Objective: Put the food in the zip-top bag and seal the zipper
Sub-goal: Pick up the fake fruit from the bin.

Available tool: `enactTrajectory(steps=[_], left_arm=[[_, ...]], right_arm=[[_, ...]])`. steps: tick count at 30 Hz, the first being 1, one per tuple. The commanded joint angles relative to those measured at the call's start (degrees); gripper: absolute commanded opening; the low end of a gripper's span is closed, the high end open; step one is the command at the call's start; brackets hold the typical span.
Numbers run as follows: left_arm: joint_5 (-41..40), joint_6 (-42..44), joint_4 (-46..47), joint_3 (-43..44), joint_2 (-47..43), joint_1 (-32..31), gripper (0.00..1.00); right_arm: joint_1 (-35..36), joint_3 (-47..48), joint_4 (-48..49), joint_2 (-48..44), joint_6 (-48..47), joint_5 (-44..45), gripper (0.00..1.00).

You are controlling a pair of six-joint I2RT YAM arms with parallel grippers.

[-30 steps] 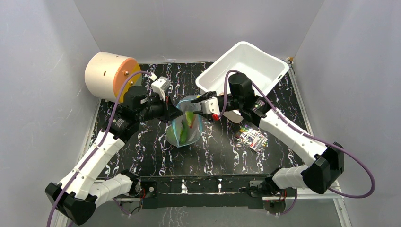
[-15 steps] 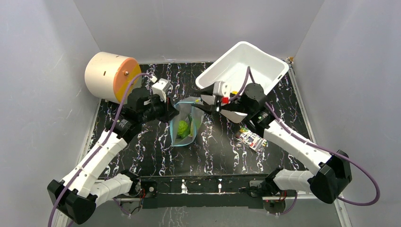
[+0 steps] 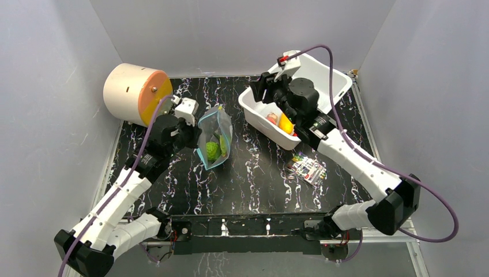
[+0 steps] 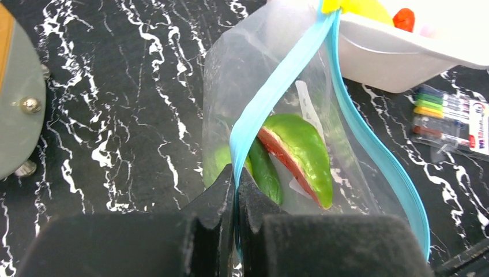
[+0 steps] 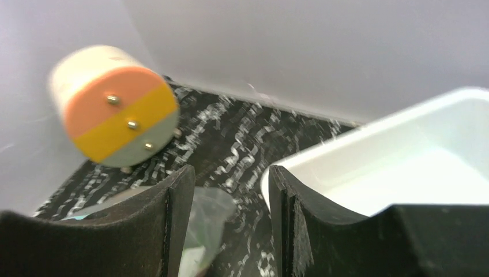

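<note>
The clear zip-top bag (image 3: pixel 214 137) stands mid-table with green food (image 3: pixel 213 151) inside. My left gripper (image 3: pixel 193 131) is shut on its blue-teal zipper (image 4: pixel 271 98) at the left side of the mouth, which gapes open. A green piece with a red edge (image 4: pixel 300 156) lies in the bag (image 4: pixel 254 81). My right gripper (image 3: pixel 258 88) hovers above the near-left corner of the white bin, open with nothing between its fingers (image 5: pixel 179 196). Yellow-orange food (image 3: pixel 285 122) and a pink-red piece (image 3: pixel 271 118) lie in the bin.
The white bin (image 3: pixel 340 86) sits tilted at back right. A cream cylinder with an orange and yellow face (image 3: pixel 135 92) lies at back left. A flat printed packet (image 3: pixel 307 168) lies right of the bag. Grey walls enclose the table.
My right gripper left the bag's mouth, rose and swung back over the bin, its jaws widening. The left gripper drew the bag slightly left and back.
</note>
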Motion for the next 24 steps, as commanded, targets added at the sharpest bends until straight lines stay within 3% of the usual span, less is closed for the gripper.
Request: enactTrajectory(steps=[1,13,20,24], left_arm=[[-5.62,1.50,0.93,-0.14,-0.45,-0.21,0.00],[-23.31,0.27,-5.79,6.89,3.93,-0.23,0.00],[-24.27,-0.21,-5.99,10.12,6.23,-0.20,0.00],[-23.78,-2.79,-7.45,11.91,9.32,-0.22,0.00]], right_arm=[[-1.33,6.00,-14.33,4.31,5.55,13.36,0.49],[-9.48,12.20,-28.09,17.02,12.67,16.36,0.51],[-13.30,14.46,-27.61,26.26,10.08,21.05,0.57],[-16.50,17.34,-28.88,30.17,12.09,19.33,0.57]])
